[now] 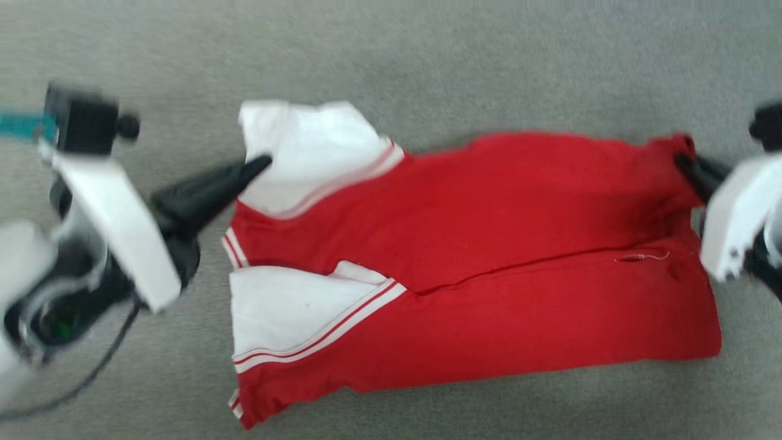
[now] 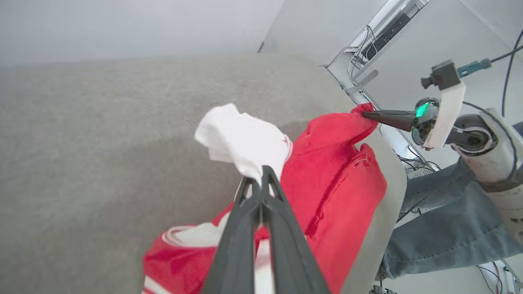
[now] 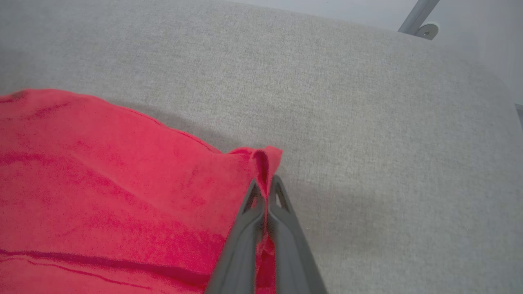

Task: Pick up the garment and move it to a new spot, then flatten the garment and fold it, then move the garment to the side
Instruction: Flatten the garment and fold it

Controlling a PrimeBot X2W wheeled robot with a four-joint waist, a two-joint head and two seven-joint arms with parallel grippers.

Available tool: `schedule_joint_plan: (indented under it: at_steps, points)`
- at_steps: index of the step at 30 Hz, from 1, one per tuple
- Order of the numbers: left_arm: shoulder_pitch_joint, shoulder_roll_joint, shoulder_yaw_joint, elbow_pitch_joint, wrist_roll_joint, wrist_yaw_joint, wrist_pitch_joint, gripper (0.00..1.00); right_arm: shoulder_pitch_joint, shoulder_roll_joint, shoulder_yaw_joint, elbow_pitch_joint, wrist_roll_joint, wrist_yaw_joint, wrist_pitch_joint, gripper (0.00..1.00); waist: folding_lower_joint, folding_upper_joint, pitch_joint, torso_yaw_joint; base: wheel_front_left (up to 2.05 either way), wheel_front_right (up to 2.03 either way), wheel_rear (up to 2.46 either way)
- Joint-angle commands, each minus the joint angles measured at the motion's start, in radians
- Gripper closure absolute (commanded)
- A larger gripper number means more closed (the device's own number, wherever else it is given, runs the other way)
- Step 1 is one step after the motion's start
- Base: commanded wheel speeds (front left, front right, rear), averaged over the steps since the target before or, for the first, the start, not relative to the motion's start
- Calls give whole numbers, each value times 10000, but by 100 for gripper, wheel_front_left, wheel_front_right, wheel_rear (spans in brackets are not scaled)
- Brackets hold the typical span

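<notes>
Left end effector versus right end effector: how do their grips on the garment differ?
The left end effector pinches a white sleeve; the right end effector pinches a red corner. The left holds the sleeve end of the garment, the right the opposite end. Both are shut on fabric.

Left gripper (image 2: 258,177): two long black fingers that taper to slim tips, each with a narrow cut-out slot near the end.
White plate (image 1: 116,226): a flat white panel with straight edges, fixed along the left wrist.
Camera block (image 1: 82,119): a small black box with a round knob, at the top end of the white plate.
Teal plug (image 1: 21,125): seated in the block, just beyond the white plate's top end.
Black cable (image 1: 116,348): thin, trailing from below the white plate.
Green lamp (image 1: 61,327): glows inside the dark housing under the white plate.
Right gripper (image 3: 266,183): matching dark-grey fingers, slotted near the tips.
Right forearm (image 2: 498,151): a pale rounded shell dotted with small dark screw heads.
</notes>
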Motion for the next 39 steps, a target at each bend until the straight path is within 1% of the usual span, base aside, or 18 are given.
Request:
schedule_joint_plan:
  at_steps: [1, 5, 7, 8, 11, 14, 17, 20, 21, 22, 23, 24, 25, 26, 31, 34, 38, 39]
  points:
    - [225, 93, -32, -86, 129, 24, -165, 100, 279, -63, -81, -115, 25, -4, 19, 100, 0, 0, -359, 294, 0, 0, 0]
    - [1581, 776, -376, -805, 57, 24, -1416, 100, 1979, -159, -827, -1215, 153, -4, 64, 100, 0, 0, -641, 504, 0, 0, 0]
    - [2228, 1018, -590, -1014, 26, 24, -1994, 100, 2748, -7, -1267, -1740, 207, -4, 59, 100, 0, 0, -699, 546, 0, 0, 0]
    - [2837, 1121, -804, -1126, -49, 24, -2477, 100, 3426, 214, -1683, -2047, 298, -4, 52, 100, 0, 0, -726, 555, 0, 0, 0]
    - [3583, 930, -1045, -1137, -122, 24, -2858, 100, 4097, 482, -2057, -2225, 368, -4, -3, 100, 0, 0, -723, 573, 0, 0, 0]
    - [4037, 519, -1219, -684, -16, 24, -2952, 100, 4380, 719, -2156, -1994, 296, -4, -161, 100, 0, 0, -675, 579, 0, 0, 0]
    - [4217, -11, -1314, -81, -210, 24, -2851, 100, 4239, 973, -2123, -1573, 277, -4, -366, 100, 0, 0, -567, 555, 0, 0, 0]
    - [4070, -287, -1335, 623, -142, 24, -2763, 100, 3947, 1120, -2022, -1113, 196, -2, -598, 100, 0, 0, -500, 508, 0, 0, 0]
    - [4023, -435, -1348, 794, -100, 24, -2757, 98, 3868, 1164, -2006, -970, 188, -4, -676, 100, 0, 0, -489, 497, 0, 0, 0]
    - [3976, -537, -1352, 1004, -39, 24, -2774, 85, 3800, 1174, -1976, -851, 167, -2, -744, 100, 0, 0, -488, 489, 0, 0, 0]
    - [3938, -587, -1357, 1166, 59, 24, -2804, 72, 3750, 1178, -1943, -762, 152, -2, -784, 78, 0, 0, -492, 484, 0, 0, 0]
    - [3927, -651, -1371, 1281, 130, 24, -2835, 56, 3725, 1166, -1929, -686, 138, -4, -822, 64, 0, 0, -501, 481, 0, 0, 0]
    - [3898, -714, -1385, 1380, 227, 24, -2854, 3, 3710, 1135, -1943, -647, 140, -2, -860, 24, 0, 0, -515, 484, 0, 0, 0]
    - [3880, -755, -1392, 1442, 253, 24, -2905, 0, 3725, 1114, -1976, -660, 160, -4, -851, 0, 0, 0, -533, 491, 0, 0, 0]
    - [4047, -848, -1269, 1615, 614, 24, -3173, 0, 4087, 978, -2390, -944, 386, -4, -597, 0, 0, 0, -666, 630, 0, 0, 0]
    - [4361, -1030, -899, 1771, 876, 24, -3271, 0, 4232, 995, -2788, -911, 403, -2, -346, 0, 0, 0, -758, 813, 0, 0, 0]
    - [5161, -1761, 864, 2170, 1300, 24, -3285, 0, 4232, 1296, -3212, -396, 596, -2, -31, 0, 0, 0, -876, 1232, 0, 0, 0]
    - [5161, -1761, 864, 2170, 1300, 24, -3285, 0, 4232, 1296, -3212, -396, 596, -2, -31, 0, 0, 0, -876, 1232, 0, 0, 0]
